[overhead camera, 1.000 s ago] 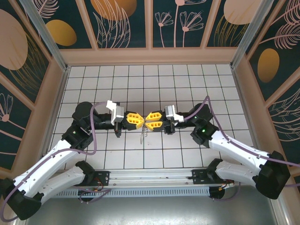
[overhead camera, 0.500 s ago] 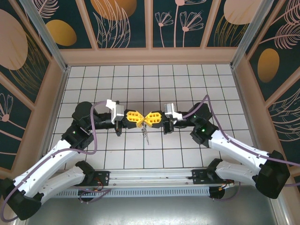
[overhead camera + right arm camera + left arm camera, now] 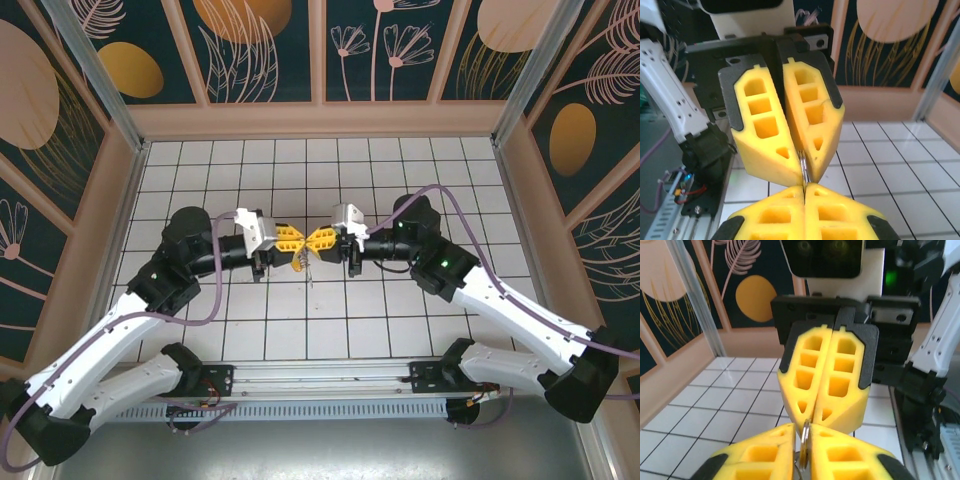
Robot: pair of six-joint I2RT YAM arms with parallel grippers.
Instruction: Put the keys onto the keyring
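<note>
The keyring shows edge-on as a thin metal ring (image 3: pixel 804 436) pinched between my two grippers, which meet tip to tip above the tiled floor. My left gripper (image 3: pixel 803 429) is slightly open around the ring's near edge. In the right wrist view, my right gripper (image 3: pixel 804 187) is shut on the opposite edge of the keyring (image 3: pixel 803 167). From above, the left gripper (image 3: pixel 299 245) and right gripper (image 3: pixel 313 243) touch mid-table, and small silvery bits (image 3: pixel 305 264) dangle below them. I cannot tell whether those bits are the keys; no yellow key head is visible.
White tiled floor (image 3: pixel 400 170) spreads behind and beside the arms. Wooden walls with dark floral panels (image 3: pixel 265 50) close the back and sides. A metal rail (image 3: pixel 320 375) runs along the near edge between the arm bases.
Both grippers have moved toward the back wall and rolled at the wrist, staying tip to tip. The dangling silvery bits moved with them.
</note>
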